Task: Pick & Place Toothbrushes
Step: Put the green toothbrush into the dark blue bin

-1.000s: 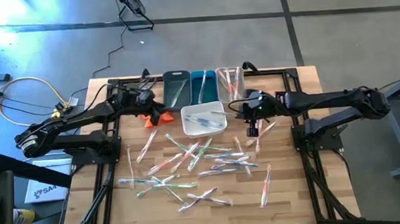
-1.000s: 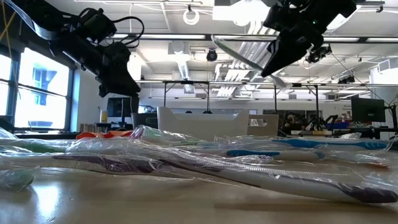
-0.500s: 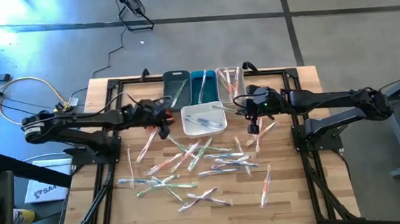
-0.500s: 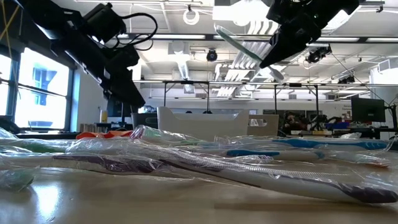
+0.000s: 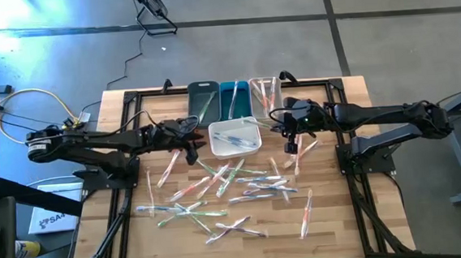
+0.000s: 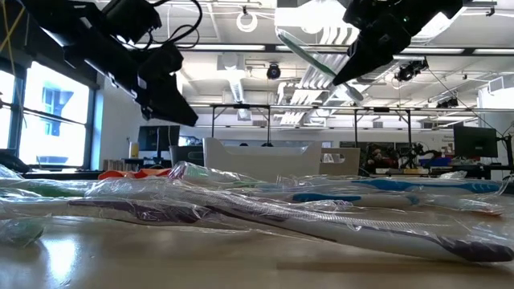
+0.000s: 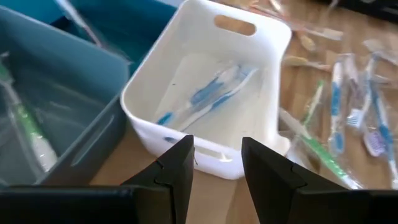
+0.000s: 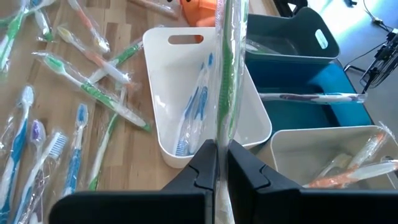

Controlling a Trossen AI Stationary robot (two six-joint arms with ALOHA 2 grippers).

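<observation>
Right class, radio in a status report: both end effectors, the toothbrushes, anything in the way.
Right end effector shut on green toothbrush, raised beside white bin. Left end effector open, empty, facing that bin. Nothing in the way.

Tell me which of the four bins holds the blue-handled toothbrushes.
The white bin, the one set nearest the loose pile: blue-handled toothbrushes lie inside it. The other three stand in a row behind it.

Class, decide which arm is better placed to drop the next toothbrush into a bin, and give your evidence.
The right. Its gripper is shut on a green-handled toothbrush in a clear wrapper, beside the bins. The left gripper is empty, fingers open, facing the white plastic bin.
</observation>
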